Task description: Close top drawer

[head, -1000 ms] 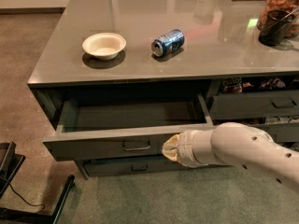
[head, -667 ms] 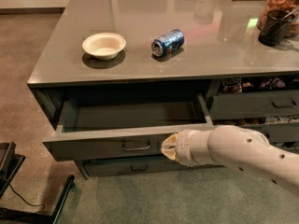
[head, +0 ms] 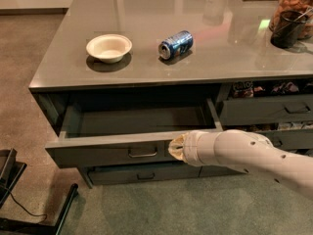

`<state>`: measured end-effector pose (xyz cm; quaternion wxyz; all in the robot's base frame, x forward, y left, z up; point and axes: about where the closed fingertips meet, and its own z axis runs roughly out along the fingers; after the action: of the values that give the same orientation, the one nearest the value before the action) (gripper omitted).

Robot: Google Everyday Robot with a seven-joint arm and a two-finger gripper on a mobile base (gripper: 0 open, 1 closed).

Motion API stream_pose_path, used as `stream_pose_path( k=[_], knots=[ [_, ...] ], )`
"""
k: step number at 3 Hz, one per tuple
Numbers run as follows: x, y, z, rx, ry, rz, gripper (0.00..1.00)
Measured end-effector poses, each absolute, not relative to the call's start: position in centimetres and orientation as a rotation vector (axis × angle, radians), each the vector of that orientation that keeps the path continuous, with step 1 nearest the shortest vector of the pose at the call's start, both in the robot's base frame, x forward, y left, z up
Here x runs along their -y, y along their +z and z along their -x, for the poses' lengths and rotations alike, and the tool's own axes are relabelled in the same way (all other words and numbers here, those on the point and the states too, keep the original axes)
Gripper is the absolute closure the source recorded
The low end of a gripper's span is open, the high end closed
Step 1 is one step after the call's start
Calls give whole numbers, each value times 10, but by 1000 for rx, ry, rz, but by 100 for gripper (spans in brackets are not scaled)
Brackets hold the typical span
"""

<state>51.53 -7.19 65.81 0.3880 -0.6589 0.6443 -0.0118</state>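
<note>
The gripper [head: 173,149] had edged along the open top drawer [head: 98,154] toward its handle [head: 143,153], jaws shut. The table [head: 146,13] held 1 bowl [head: 109,47], 1 blue can [head: 175,44], label unreadable.

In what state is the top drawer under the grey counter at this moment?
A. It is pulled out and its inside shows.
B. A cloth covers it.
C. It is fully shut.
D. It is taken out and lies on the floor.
A: the top drawer stands pulled out from under the counter with its inside open to view, and the gripper is at its front, beside the bar handle.
</note>
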Motion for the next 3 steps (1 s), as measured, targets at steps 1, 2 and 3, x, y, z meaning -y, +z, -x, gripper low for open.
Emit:
stream_pose_path(
  k=[1, 2, 3],
  knots=[
    [73, 653, -536, -1618, -54, 1671, 100],
    [76, 650, -559, -1603, -81, 1643, 100],
    [78, 645, -583, -1592, -102, 1619, 100]
  ],
)
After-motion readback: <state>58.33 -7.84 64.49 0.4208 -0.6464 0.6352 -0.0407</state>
